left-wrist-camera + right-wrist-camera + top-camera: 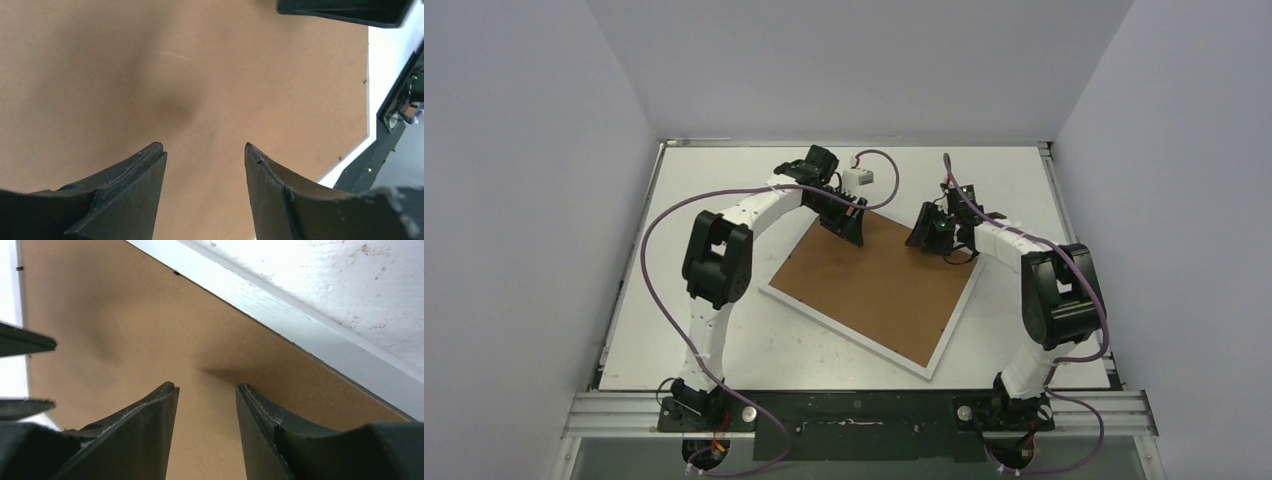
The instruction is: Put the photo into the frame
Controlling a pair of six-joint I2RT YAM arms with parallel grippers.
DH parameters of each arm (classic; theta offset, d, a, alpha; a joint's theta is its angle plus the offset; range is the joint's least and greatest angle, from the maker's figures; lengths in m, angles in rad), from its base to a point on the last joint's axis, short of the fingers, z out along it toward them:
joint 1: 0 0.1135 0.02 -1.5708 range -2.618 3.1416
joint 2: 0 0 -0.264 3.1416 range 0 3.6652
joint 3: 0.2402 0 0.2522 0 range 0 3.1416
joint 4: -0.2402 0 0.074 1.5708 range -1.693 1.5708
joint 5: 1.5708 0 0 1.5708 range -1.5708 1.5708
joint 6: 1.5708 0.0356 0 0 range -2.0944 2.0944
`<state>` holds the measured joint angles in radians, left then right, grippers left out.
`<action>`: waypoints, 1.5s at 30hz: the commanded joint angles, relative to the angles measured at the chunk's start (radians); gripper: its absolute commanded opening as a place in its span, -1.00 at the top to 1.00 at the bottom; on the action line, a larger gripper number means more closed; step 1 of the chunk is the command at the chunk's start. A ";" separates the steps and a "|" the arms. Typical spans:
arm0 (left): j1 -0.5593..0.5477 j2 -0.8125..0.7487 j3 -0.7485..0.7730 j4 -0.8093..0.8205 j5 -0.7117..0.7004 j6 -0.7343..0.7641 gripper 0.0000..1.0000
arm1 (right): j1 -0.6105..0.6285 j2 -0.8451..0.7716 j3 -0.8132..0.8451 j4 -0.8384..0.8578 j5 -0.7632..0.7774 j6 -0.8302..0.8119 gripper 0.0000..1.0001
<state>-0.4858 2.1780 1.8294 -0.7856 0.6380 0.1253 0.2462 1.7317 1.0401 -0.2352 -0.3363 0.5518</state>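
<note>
The frame point(844, 335) lies back side up on the table, turned at an angle, its brown board point(874, 280) facing me inside a thin white rim. The photo is out of view. My left gripper point(849, 225) hovers over the frame's far left corner, open, with only brown board point(150, 75) between its fingers point(145, 165). My right gripper point(939, 235) stands over the far right part, also open and holding nothing. In the right wrist view its jaws point(206, 386) point at the board close to the white rim point(280, 305).
A small white box point(860, 179) with a cable is mounted on the left gripper's wrist. The two grippers are close together; the right one's fingers point(340, 10) show in the left wrist view. Walls enclose three sides.
</note>
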 commanded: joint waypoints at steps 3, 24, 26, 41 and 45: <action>-0.018 0.028 0.016 0.150 -0.015 -0.036 -0.12 | -0.083 0.001 0.037 -0.045 -0.120 0.005 0.05; -0.223 0.181 0.239 0.095 -0.184 0.018 -0.07 | -0.190 -0.171 0.014 -0.172 0.217 -0.085 -0.24; -0.230 0.203 0.261 0.090 -0.195 0.015 -0.06 | -0.202 -0.181 -0.008 -0.171 0.214 -0.087 -0.25; -0.266 0.218 0.237 0.053 -0.348 0.075 -0.02 | -0.233 -0.170 -0.093 -0.115 0.124 -0.101 -0.22; -0.275 0.205 0.188 0.052 -0.406 0.101 -0.02 | -0.244 -0.184 -0.065 -0.111 0.167 -0.111 -0.22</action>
<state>-0.7559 2.3844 2.0632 -0.7033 0.3462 0.1772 0.0120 1.5772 0.9405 -0.3855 -0.1879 0.4591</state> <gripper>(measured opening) 0.509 0.610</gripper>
